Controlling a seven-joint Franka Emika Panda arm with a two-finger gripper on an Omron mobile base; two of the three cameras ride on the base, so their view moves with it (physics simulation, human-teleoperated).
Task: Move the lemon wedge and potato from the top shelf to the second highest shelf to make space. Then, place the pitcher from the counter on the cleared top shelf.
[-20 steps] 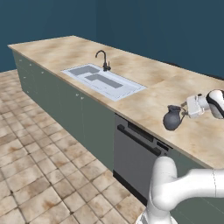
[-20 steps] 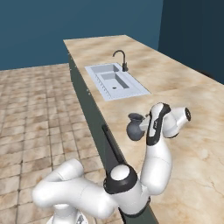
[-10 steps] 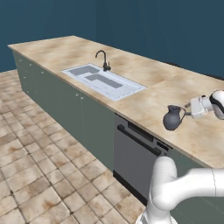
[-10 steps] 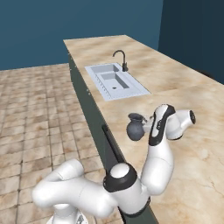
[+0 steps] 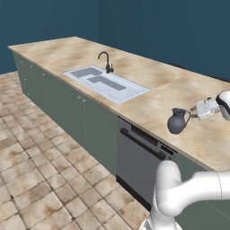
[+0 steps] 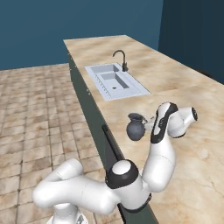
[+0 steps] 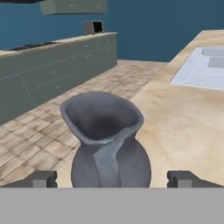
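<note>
Dark blue-grey round-bellied pitcher (image 7: 109, 144), upright on the beige mottled stone-look tabletop (image 5: 148, 94) near its front edge, is best clamped once its handle is centred between the wide-apart tool (image 7: 112, 178) fingers.

Rendered kitchen, long beige stone-look counter (image 5: 148, 85) on grey-green cabinet fronts (image 5: 63, 105), inset sink (image 5: 105, 83) with dark faucet (image 5: 106, 60) at 11 o'clock, dishwasher front (image 5: 141, 161), tiled floor (image 5: 40, 179)
</note>
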